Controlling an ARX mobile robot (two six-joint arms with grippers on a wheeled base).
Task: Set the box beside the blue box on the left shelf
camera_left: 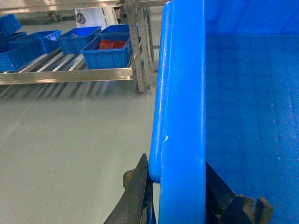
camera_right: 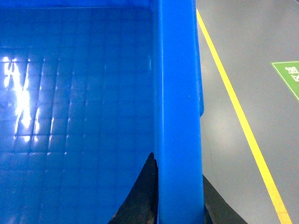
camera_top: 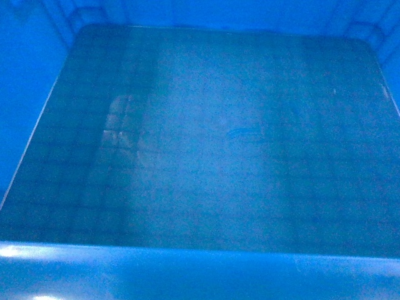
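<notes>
The box (camera_top: 206, 144), a large open-top blue crate, fills the head view with its glossy gridded floor; neither gripper shows there. In the left wrist view my left gripper (camera_left: 180, 189) is shut on the box's left rim (camera_left: 182, 93), one dark finger (camera_left: 139, 191) outside and one inside. In the right wrist view my right gripper (camera_right: 180, 189) is shut on the right rim (camera_right: 177, 70) the same way. Several blue boxes stand on a low metal shelf (camera_left: 70, 74) at the upper left; the nearest blue box (camera_left: 107, 53) holds something red. I cannot tell which one the task means.
Grey floor (camera_left: 70, 149) lies between the crate and the shelf. A shelf post (camera_left: 135, 46) stands close to the crate's left wall. To the right, the floor carries a yellow line (camera_right: 238, 107) and a green marking (camera_right: 289, 74).
</notes>
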